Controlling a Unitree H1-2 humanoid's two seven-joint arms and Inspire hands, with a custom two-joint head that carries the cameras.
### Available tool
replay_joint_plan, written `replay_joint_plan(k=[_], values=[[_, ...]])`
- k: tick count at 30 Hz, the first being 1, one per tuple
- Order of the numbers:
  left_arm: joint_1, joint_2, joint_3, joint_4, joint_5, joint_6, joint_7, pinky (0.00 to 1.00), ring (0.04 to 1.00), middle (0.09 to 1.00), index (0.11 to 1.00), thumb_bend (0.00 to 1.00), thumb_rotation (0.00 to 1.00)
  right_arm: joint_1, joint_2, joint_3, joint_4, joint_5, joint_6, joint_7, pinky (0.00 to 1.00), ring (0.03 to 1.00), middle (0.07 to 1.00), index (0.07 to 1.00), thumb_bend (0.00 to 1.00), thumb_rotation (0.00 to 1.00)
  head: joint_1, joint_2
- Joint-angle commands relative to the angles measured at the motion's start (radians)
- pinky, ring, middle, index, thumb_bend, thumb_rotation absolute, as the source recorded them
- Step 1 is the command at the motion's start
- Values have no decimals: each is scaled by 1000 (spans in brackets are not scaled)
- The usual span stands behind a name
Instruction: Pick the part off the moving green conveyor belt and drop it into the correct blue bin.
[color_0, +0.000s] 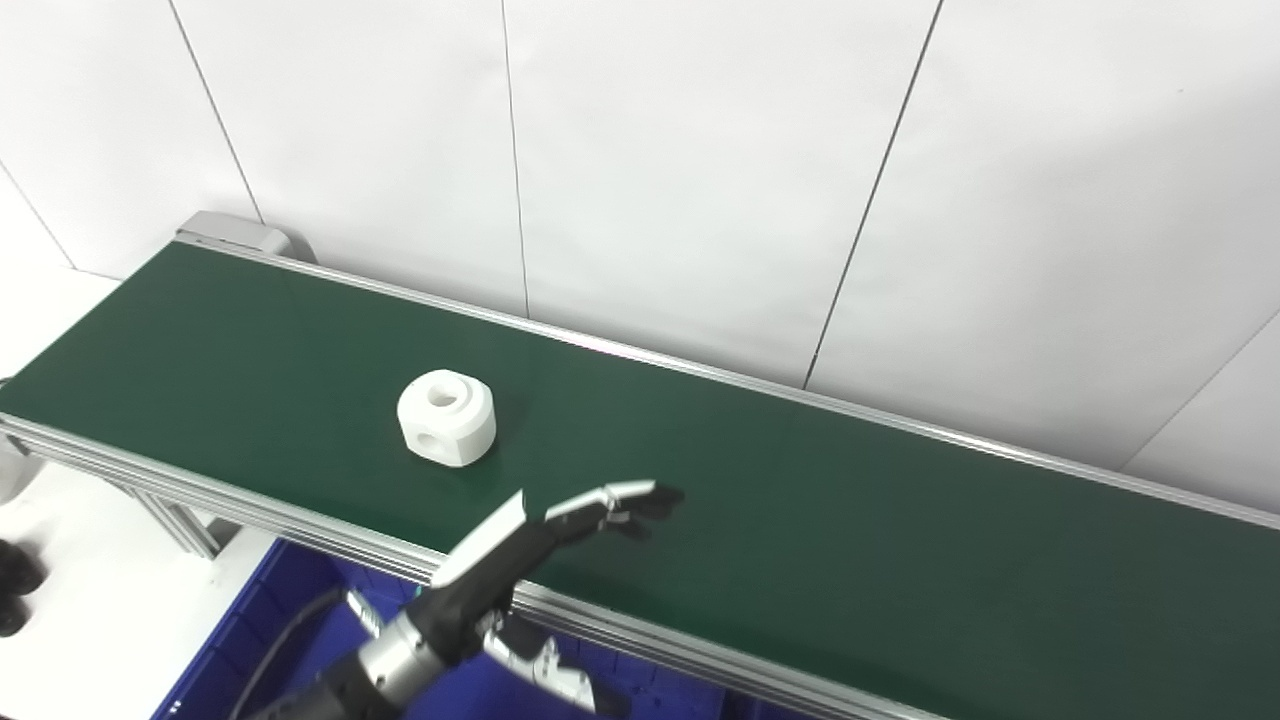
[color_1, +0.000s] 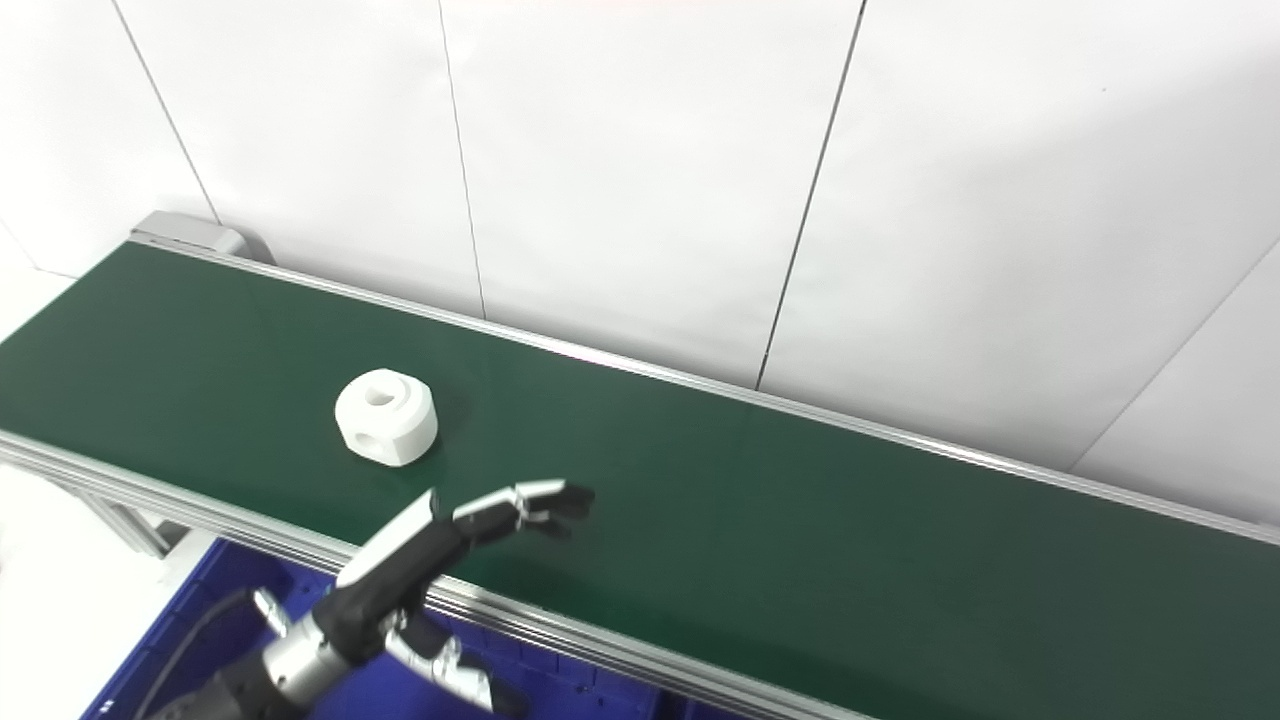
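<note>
Left robot hand (color_0: 560, 545): being held over the near edge of the green conveyor belt (color_0: 800, 500), fingers spread, nothing gripped. White part (color_0: 446, 417): lying on the belt, beyond the hand, apart. Blue bin (color_0: 250, 630): being partly shown below. White panelled wall (color_0: 700, 150): standing behind.

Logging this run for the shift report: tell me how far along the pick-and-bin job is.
Done: nothing yet; the white part lies on the green conveyor belt, untouched. In hand: the left hand reaches over the belt's near rail, open and empty, apart from the part and to its right. Left: grasp the part, lift it, drop it into the blue bin below the near rail. The right hand is not in view.
</note>
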Motion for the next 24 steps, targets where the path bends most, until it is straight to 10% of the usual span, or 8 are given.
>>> replay_joint_plan(k=[1,14,24], values=[[-36,-4,20,-12,-10,-31,-1,771,865,908,876,908,193,-4,-1,-1,-12,8,-58,-17,732,855,897,916,945,255,-1,1],[-227,27,158,84,123,106,-10,887,968,989,951,774,197,-31,-4,2,16,5,-91,-30,769,866,891,915,950,249,6,16],[-365,94,186,227,301,231,-6,958,987,985,947,856,156,-37,-6,2,20,20,-108,-25,801,876,897,921,949,236,10,26]])
